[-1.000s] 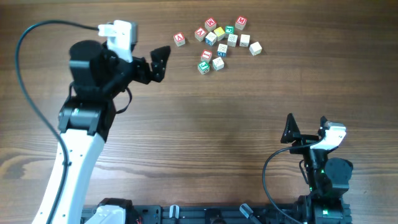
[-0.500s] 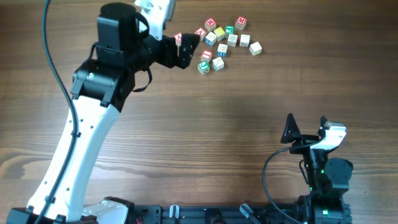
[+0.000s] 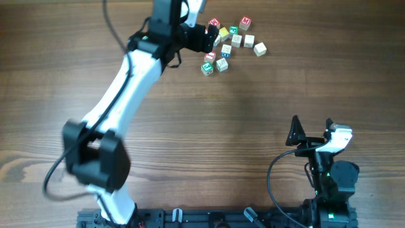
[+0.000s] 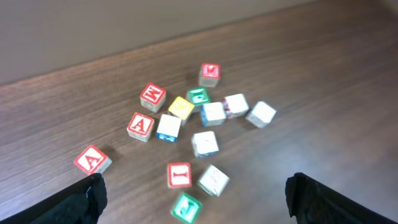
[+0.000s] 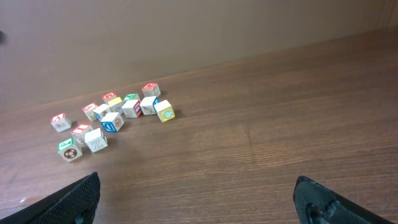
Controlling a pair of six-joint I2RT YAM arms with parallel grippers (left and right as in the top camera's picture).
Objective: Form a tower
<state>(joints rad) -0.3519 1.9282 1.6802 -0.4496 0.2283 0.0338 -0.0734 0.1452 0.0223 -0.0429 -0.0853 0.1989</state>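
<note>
No tower shows in any view; the pale letter cubes (image 3: 236, 40) lie singly in a loose cluster at the far middle of the table. My left gripper (image 3: 212, 38) hangs over the cluster's left edge, open and holding nothing. In the left wrist view my left gripper (image 4: 196, 191) has a green-marked cube (image 4: 186, 207), a red I cube (image 4: 179, 175) and a plain cube (image 4: 213, 180) on the table between its wide-spread fingers. A red A cube (image 4: 93, 159) lies by the left finger. My right gripper (image 3: 312, 130) stands open near the front right, far from the cubes.
The wooden table (image 3: 253, 114) carries only the cubes. In the right wrist view the cluster (image 5: 112, 115) lies far off to the left, with bare wood under my right gripper (image 5: 198, 193). The left arm (image 3: 120, 95) stretches diagonally across the table's left half.
The left arm has swung right and away from the front, from the table's left side to over the cluster's left edge, now covering the leftmost red cube. The right arm has not moved.
</note>
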